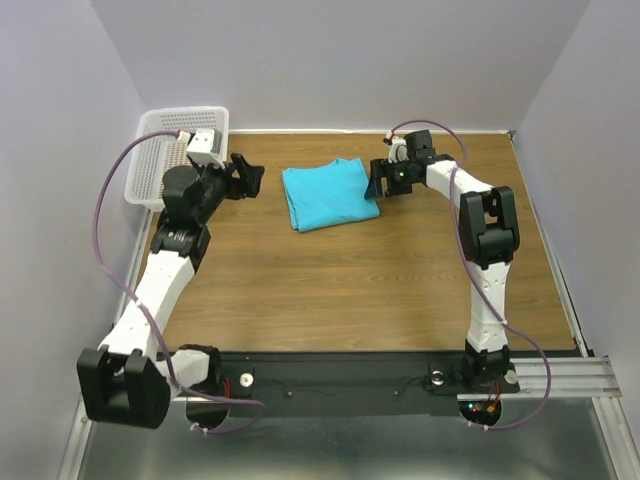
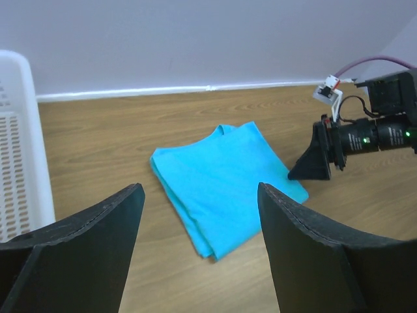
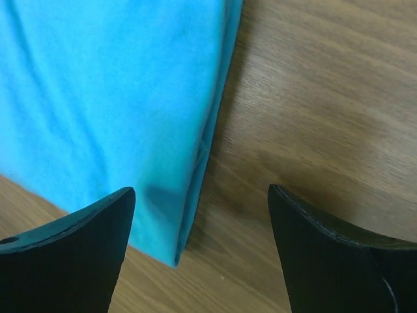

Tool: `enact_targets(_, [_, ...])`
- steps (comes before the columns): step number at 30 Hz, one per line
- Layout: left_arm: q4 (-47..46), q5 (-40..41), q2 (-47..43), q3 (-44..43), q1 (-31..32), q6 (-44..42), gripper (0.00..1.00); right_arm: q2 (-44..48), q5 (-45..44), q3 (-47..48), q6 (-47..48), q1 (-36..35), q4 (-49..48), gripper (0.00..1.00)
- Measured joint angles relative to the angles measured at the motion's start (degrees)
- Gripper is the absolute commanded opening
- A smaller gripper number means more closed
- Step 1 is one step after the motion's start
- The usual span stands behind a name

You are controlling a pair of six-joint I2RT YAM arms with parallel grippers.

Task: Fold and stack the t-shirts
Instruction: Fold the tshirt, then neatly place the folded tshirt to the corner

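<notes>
Shirt (image 1: 328,193): plain turquoise, no print. Table (image 1: 350,280): mid-brown wood grain. Basket (image 1: 185,112): white, mesh holes. Left arm (image 1: 160,290) & right arm (image 1: 488,290): white w/ black joints. Cable (image 1: 98,205): purple. Wall (image 1: 350,60): pale grey-lilac.

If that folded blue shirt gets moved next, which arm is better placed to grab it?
Right, probably. The right gripper, open, hangs at the edge of the folded t-shirt, which shows between its jaws in the wrist view. The left gripper, also open, sits apart across bare table.

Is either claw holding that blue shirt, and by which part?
Nothing is held. The left gripper and the right gripper are both open; the folded t-shirt lies free on the table.
</notes>
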State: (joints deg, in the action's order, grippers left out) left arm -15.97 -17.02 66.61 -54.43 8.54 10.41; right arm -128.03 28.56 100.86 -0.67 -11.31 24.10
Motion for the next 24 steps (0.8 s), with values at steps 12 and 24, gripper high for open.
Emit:
enact_targets(12, [3.98,-0.39,-16.41,12.61,-0.04,2.58,0.82,-2.19,5.20,0.63,-5.07,-0.24,-0.28,0.81])
enact_targets(24, [6.54,-1.27,-20.15,15.30,-0.02,4.79,0.82,-2.62,8.74,-0.24,-8.09,-1.05,-1.01,0.73])
